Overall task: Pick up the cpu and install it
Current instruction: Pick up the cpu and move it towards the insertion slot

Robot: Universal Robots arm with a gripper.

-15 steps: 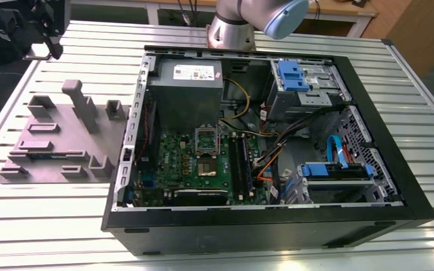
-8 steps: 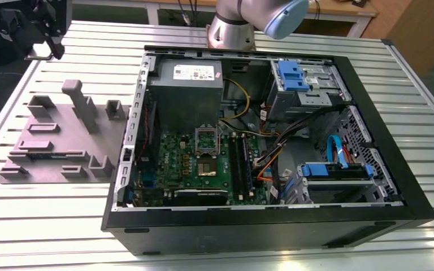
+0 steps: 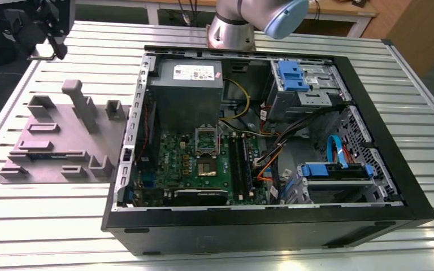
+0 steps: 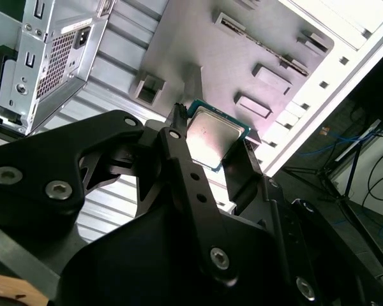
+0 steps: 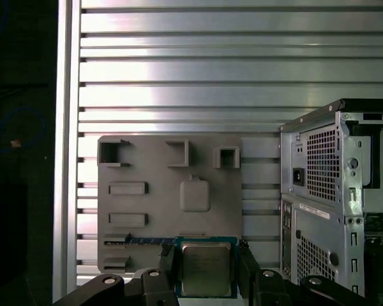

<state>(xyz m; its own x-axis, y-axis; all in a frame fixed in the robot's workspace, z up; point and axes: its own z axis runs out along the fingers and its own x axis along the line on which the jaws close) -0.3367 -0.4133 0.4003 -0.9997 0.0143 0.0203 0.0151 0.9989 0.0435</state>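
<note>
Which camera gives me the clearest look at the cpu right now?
The first wrist view: the cpu faces the camera squarely, its whole metal top clear between the fingers. The second wrist view shows it tilted and partly behind the fingers. In the exterior view it is too small to tell.

The exterior view is lit brightly and evenly from above: the table [image 3: 51, 237] slats carry a soft sheen, while the open computer case [image 3: 277, 231] is dim inside (darkest under its walls). In the second wrist view the table beyond the hand [image 4: 214, 132] burns out to white, the hand itself is a dark mass, and the cpu [image 4: 212, 141] between its fingers mirrors pale light. In the first wrist view glare bands cross the slats beyond the hand; past the table's edge all is near black.
</note>
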